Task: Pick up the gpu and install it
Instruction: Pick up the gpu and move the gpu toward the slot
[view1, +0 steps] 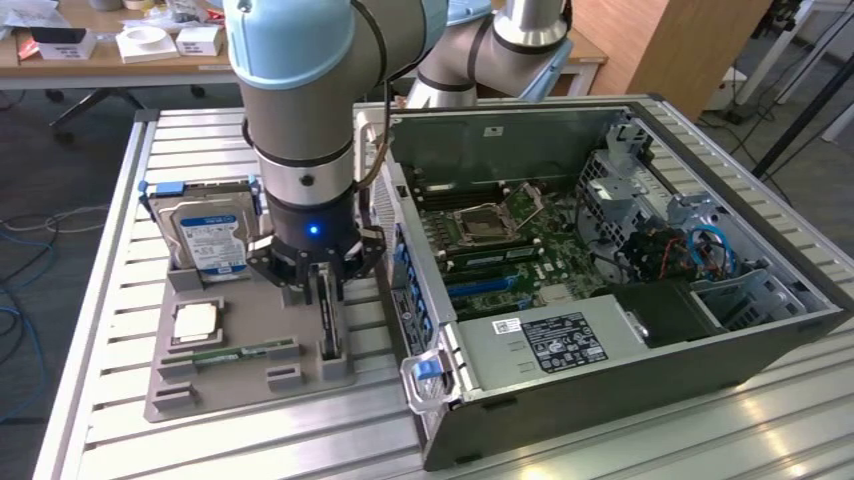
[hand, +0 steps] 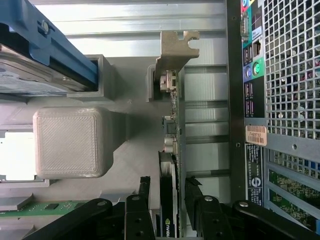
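Over the gray tray (view1: 254, 385) beside the computer case (view1: 601, 330), the gripper (hand: 167, 184) sat apart, straddling the upright gpu (hand: 171, 145). Risk: an off-center squeeze could tilt the card or jam it in its slot.

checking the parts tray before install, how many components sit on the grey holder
4: hard drive upright at the far end; cpu flat in front of it; memory stick nearer still; gpu on edge beside the case, under the hand. The arm may hide more.

Silver-grey tubular arm (view1: 300, 100) with pale blue joint caps at upper centre; black cable alongside, blue light glowing above the black, bolted gripper (view1: 324, 290).
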